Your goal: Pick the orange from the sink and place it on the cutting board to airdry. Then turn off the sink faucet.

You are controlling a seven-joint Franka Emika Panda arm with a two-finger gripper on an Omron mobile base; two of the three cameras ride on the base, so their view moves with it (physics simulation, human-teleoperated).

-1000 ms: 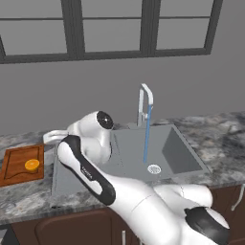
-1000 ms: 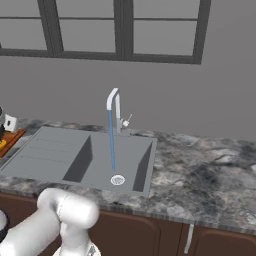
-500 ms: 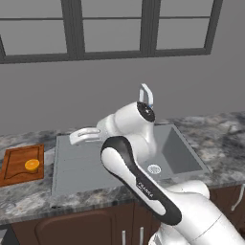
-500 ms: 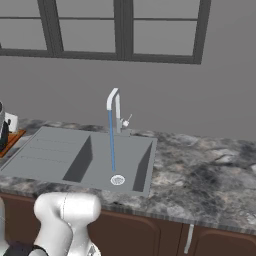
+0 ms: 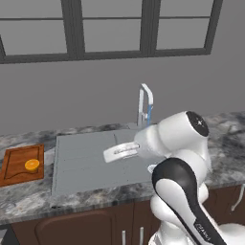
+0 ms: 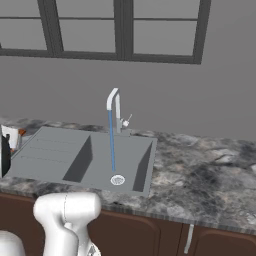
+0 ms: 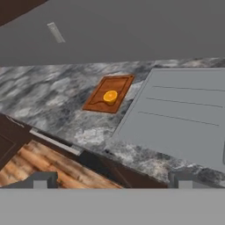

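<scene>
- Hand (image 7: 112, 179) held level over the sink (image 5: 91, 160) drainboard — fingers wide apart, holding nothing.
- Orange (image 7: 110, 96) on the cutting board (image 7: 121, 83) well ahead of the fingertips.
- Faucet (image 6: 114, 107) running.

A plain grey wall (image 5: 95, 91) runs behind the counter, and above it sits a row of windows (image 5: 110, 24) with dark frames and pale grey panes; the same windows (image 6: 125, 27) top the right base view. The countertop (image 6: 210, 170) is mottled grey and white stone, like marble or granite, running the full width of both base views. Below it stand dark brown cabinets (image 5: 81, 227) with slim pale handles (image 6: 188, 239). In the hand view a strip of wooden plank floor (image 7: 48, 169) shows in warm brown. The light is even and soft, without strong shadows.
</scene>
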